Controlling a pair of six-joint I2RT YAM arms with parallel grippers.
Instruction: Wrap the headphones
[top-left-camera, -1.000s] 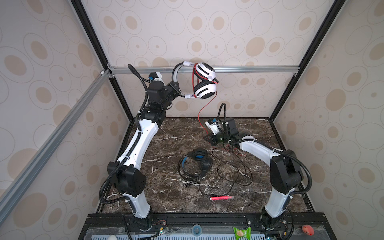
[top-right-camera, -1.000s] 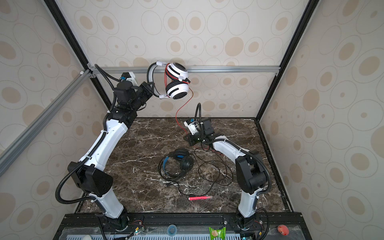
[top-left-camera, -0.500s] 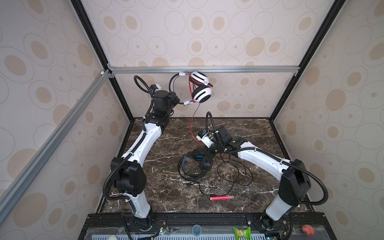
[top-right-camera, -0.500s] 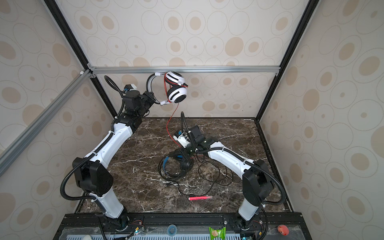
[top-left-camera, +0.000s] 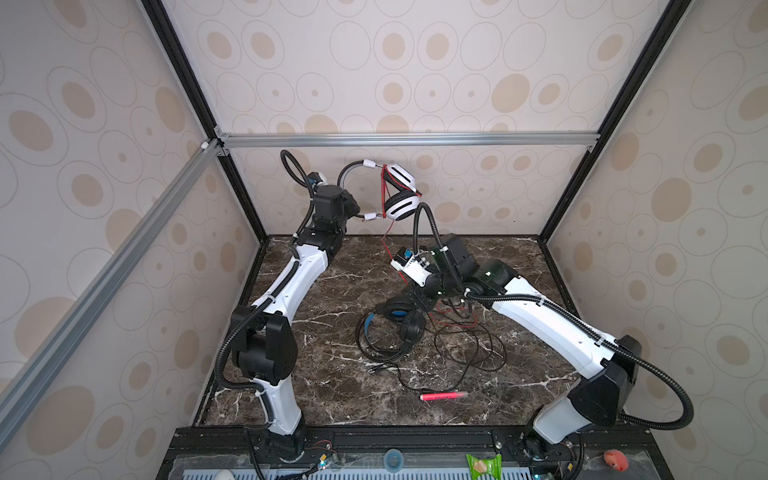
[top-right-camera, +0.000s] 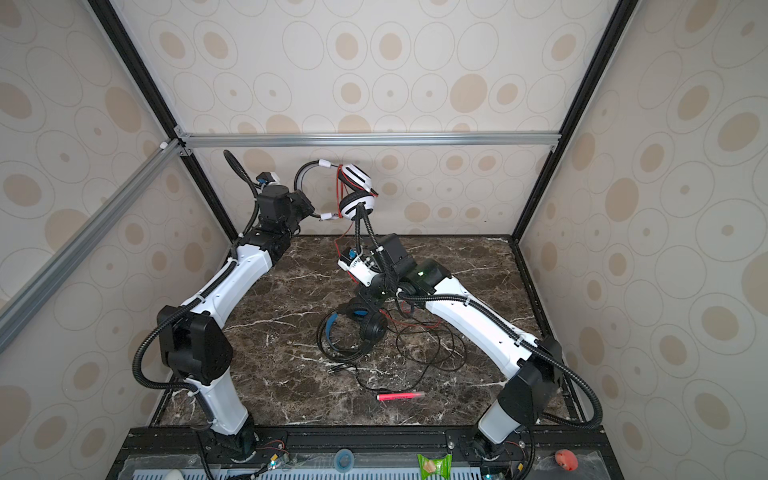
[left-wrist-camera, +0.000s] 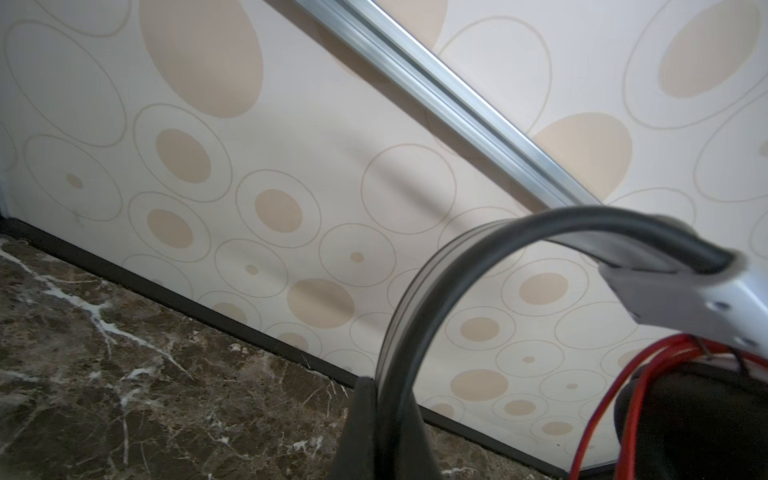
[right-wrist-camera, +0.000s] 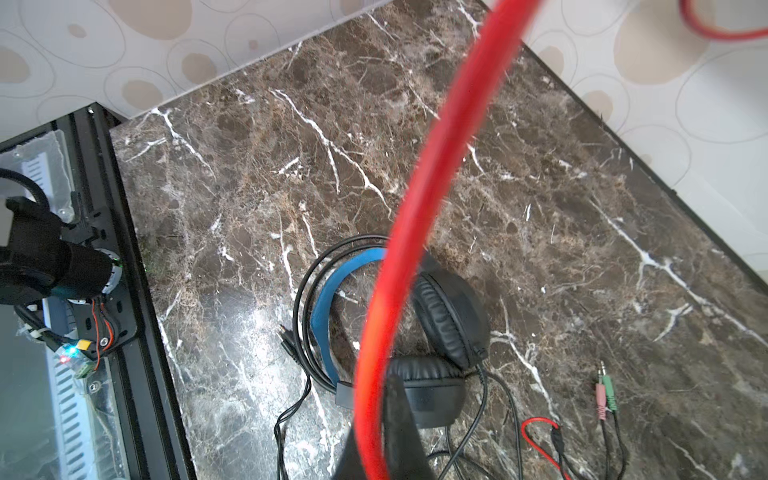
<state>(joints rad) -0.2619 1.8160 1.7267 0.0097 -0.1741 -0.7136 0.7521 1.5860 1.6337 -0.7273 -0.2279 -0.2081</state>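
The white headphones (top-left-camera: 401, 195) (top-right-camera: 358, 196) hang in the air near the back wall. My left gripper (top-left-camera: 354, 206) (left-wrist-camera: 386, 436) is shut on their grey band (left-wrist-camera: 419, 299). Their thin red cord (top-left-camera: 384, 237) (right-wrist-camera: 432, 166) runs down to my right gripper (top-left-camera: 415, 300) (right-wrist-camera: 374, 449), which is shut on it well above the table. Directly below that gripper lie the black headphones (top-left-camera: 395, 326) (top-right-camera: 358, 326) (right-wrist-camera: 442, 324), flat on the marble with the blue-lined band to the left. Red cord is looped around the white ear cups.
Loose black cord (top-left-camera: 469, 349) and slack red cord (top-left-camera: 455, 320) lie tangled right of the black headphones. Pink and green jack plugs (right-wrist-camera: 604, 390) rest on the marble. A pink-red pen (top-left-camera: 442, 395) lies toward the front. An aluminium rail (top-left-camera: 407, 139) crosses the back wall.
My left arm brought the white headphones down from the rail. My right gripper moved left and forward with the red cord, up over the black headphones.
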